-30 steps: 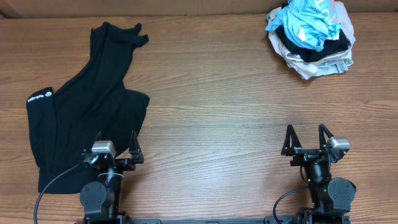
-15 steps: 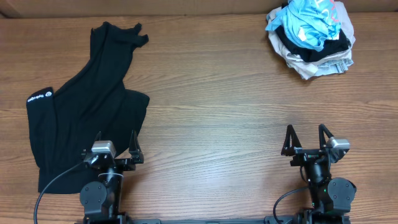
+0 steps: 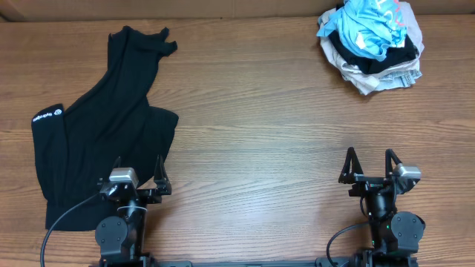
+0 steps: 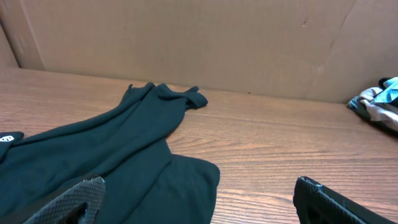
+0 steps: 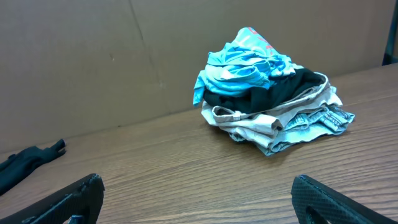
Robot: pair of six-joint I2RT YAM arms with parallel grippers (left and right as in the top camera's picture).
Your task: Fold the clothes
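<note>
The black top (image 3: 104, 126) is being left lying unfolded and rumpled on the left side of the desk (image 3: 252, 126), its narrow end reaching toward the far edge and its small white logo (image 3: 46, 116) being shown at the left-hand border of the cloth. The left fingers (image 3: 159, 174) are being held wide apart over the near part of the top, while the right fingers (image 3: 346, 167) are likewise being held wide apart above bare wood at the near right. A heap of other garments (image 3: 373, 46), topped by a light blue one (image 3: 364, 30), is being kept well apart at the far right corner.
</note>
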